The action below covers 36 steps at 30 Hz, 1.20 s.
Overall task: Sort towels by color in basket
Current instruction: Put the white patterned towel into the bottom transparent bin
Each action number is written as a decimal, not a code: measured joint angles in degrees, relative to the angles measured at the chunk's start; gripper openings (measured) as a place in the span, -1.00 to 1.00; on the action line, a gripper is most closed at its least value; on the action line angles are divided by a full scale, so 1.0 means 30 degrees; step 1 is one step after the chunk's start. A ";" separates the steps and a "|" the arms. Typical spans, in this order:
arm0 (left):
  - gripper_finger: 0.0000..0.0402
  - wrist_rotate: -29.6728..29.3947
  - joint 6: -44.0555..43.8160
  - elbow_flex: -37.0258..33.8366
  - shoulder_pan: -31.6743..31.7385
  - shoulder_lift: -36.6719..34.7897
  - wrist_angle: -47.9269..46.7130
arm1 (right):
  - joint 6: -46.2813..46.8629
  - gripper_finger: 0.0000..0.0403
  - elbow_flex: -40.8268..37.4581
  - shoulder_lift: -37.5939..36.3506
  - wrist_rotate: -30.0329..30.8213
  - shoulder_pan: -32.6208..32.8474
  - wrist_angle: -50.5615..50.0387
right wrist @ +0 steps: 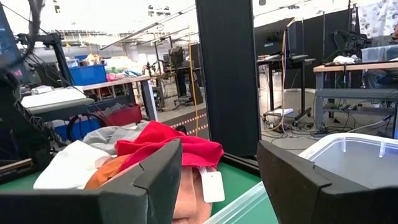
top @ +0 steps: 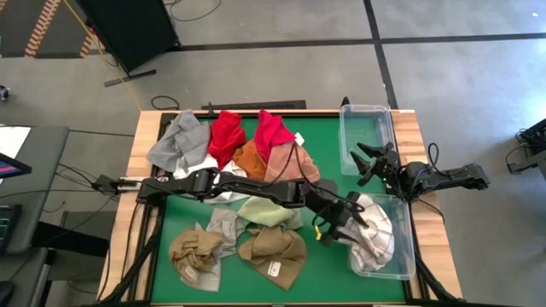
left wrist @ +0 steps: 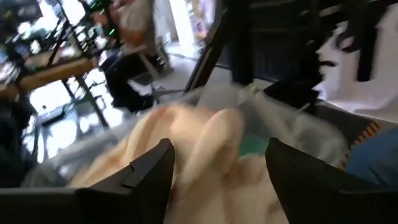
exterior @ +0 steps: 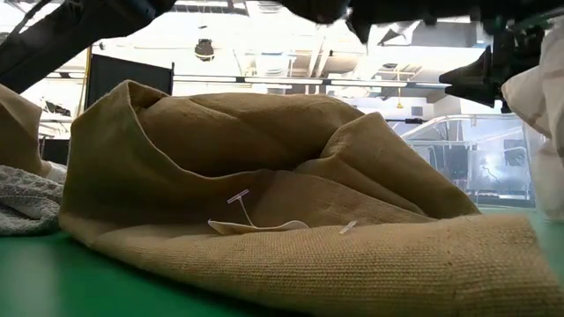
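Note:
Towels lie heaped on the green table: grey (top: 179, 141), two red (top: 226, 136), orange (top: 250, 160), pink (top: 294, 166), pale green (top: 269, 211), and two tan ones (top: 275, 251) at the near edge. The nearer tan one fills the low view (exterior: 291, 202). White towels (top: 375, 234) lie in the near clear bin (top: 408, 247), one spilling over its left wall. My left gripper (top: 337, 223) reaches across to that wall and is open, with the white cloth (left wrist: 205, 155) just ahead of its fingers. My right gripper (top: 368, 162) hangs open by the far bin (top: 344, 141). My left gripper is open beside the white towel at the near bin's left wall. The blurred wrist view does not let me tell whether a finger touches the cloth.
The far clear bin (right wrist: 354, 155) holds no towel. The red towel (right wrist: 168, 146), with a white tag, lies ahead of the right gripper (right wrist: 217, 162). The wooden table rim (top: 141, 145) frames the green mat. The left arm spans the table's middle above the pale green towel.

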 joint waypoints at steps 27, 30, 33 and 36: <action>0.15 -0.5019 1.3854 -0.0510 -0.1487 -0.0941 -0.5339 | 0.0000 0.18 0.0002 0.0000 -0.0003 0.0000 0.0000; 0.09 -0.5056 1.4402 -0.0503 -0.1502 -0.0945 -0.4919 | 0.0000 0.18 0.0002 0.0000 0.0004 0.0000 0.0000; 0.00 -0.5078 1.4441 -0.0510 -0.1502 -0.0942 -0.4739 | 0.0000 0.18 0.0002 0.0000 -0.0002 -0.0005 0.0000; -0.10 -0.5086 1.4845 -0.0503 -0.1502 -0.0943 -0.5127 | 0.0000 0.18 0.0002 0.0000 0.0003 0.0000 0.0000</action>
